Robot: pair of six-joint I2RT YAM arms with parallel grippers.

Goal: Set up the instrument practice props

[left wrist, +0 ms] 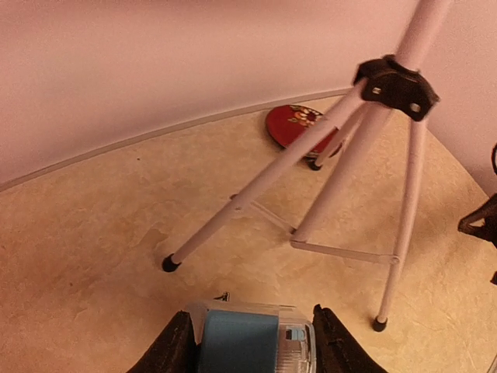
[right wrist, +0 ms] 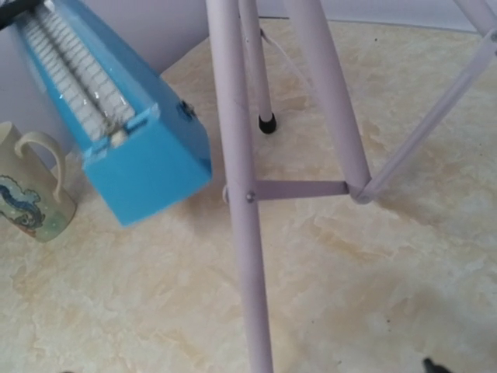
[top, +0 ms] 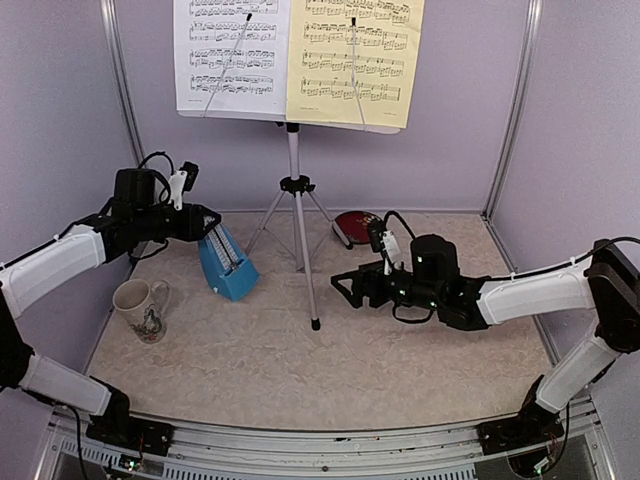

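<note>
White with a painted pattern, the mug (top: pixel 140 308) stood nearest on the left of the table (top: pixel 400 370), clear of everything else. Level with it on the right, the right gripper (top: pixel 346 288) hung low just beside the front leg of the silver tripod (top: pixel 296 215), its jaws apparently spread and holding nothing.

A little farther back, the left gripper (top: pixel 203 224) was clamped on the narrow top of the blue metronome (top: pixel 230 268), a finger on either side of its clear cover. The metronome leaned at a tilt left of the tripod. Whether its base touched the table could not be told.

Behind the tripod legs lay the red plate (top: pixel 352 224). Farthest and highest, the white sheet (top: pixel 232 50) and the yellow sheet (top: pixel 355 55) sat side by side on the stand's desk.

The stand and sheets looked finished. What seemed left was setting the metronome upright and letting go.
</note>
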